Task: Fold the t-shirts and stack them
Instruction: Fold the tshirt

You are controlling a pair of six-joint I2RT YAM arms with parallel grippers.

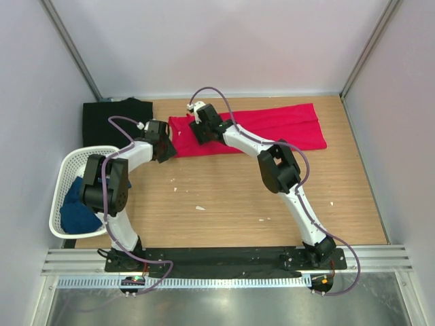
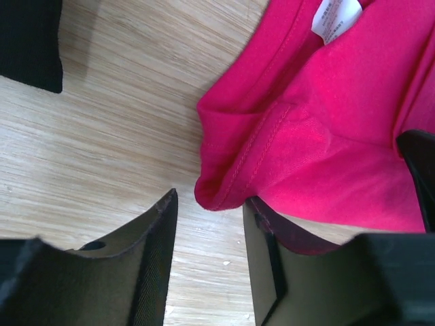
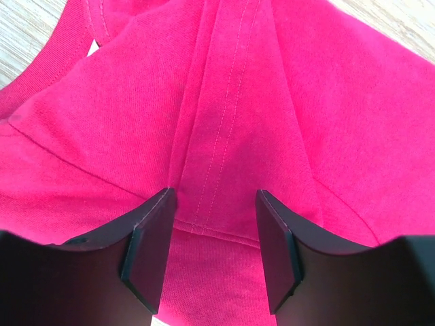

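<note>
The red t-shirt [image 1: 272, 125] lies as a long folded strip across the back of the table. My left gripper [image 1: 165, 146] is open at the strip's left end. In the left wrist view the red shirt's [image 2: 326, 136] folded corner sits just beyond the gripper [image 2: 209, 204], and its white neck label [image 2: 336, 17] shows. My right gripper [image 1: 202, 130] is open over the shirt's left part. In the right wrist view the gripper [image 3: 212, 204] straddles a stitched hem of the red cloth [image 3: 224, 102]. The black t-shirt [image 1: 115, 119] lies folded at the back left. The dark blue t-shirt [image 1: 76, 207] lies in the basket.
A white mesh basket [image 1: 61, 176] stands at the left edge of the table beside the left arm. The black shirt's corner [image 2: 30, 41] shows at the top left of the left wrist view. Grey walls close in the table at the back and both sides.
</note>
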